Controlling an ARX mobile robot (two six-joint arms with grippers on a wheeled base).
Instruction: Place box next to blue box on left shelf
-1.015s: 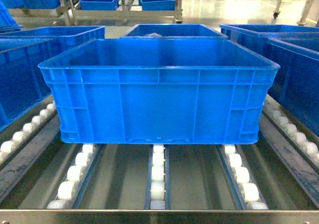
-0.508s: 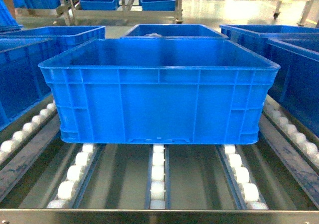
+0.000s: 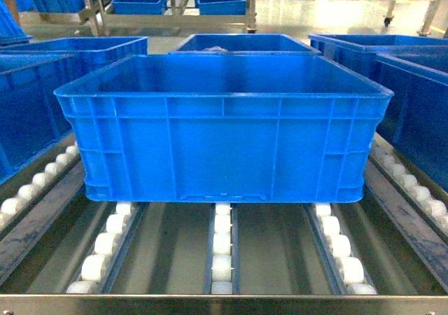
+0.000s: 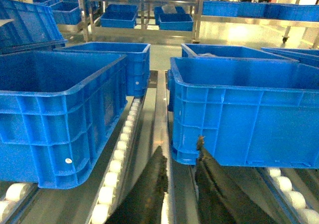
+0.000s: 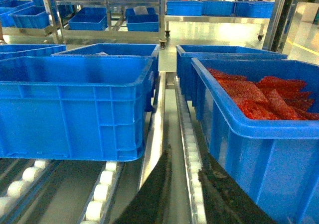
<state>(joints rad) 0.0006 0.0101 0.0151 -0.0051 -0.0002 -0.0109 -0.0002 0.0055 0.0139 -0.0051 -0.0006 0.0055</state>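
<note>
While upright, box [image 3: 222,129] broadside across left shelf [image 3: 222,302].

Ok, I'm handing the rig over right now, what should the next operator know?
Left end effector: open, empty, low by the box's near corner.
Right end effector: open, empty, over the rail to the right of the box.
The box sits on the left shelf rollers beside the neighbouring blue box, with a gap between them.
Done: placement, by the look of it.
Left: probably just drawing both arms clear.

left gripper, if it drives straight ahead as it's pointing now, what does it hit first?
Probably the near-left bottom corner of the large bright blue ribbed plastic crate; the left gripper points about there, one fingertip seemingly at its base. Depth unclear.
</note>
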